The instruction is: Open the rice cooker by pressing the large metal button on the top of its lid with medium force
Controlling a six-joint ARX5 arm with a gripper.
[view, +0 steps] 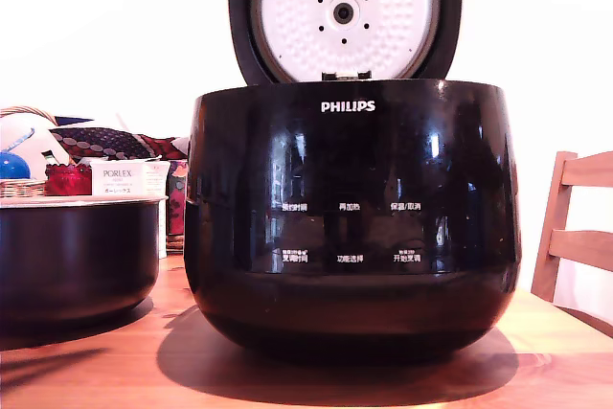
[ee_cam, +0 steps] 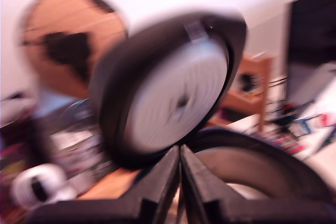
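The rice cooker (view: pixel 350 227) is finished in glossy black, with a white PHILIPS logo and white labels. A silver-white dimpled underside is shown by the black lid (view: pixel 343 12). The desk (view: pixel 536 371) is orange-brown wood; the pincer (ee_cam: pixel 180 153) is black.

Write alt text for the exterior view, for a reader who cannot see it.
A glossy black Philips rice cooker sits on a wooden table with its lid standing open, showing the white dimpled underside. A dark bowl stands at the exterior view's left, a wooden chair at its right.
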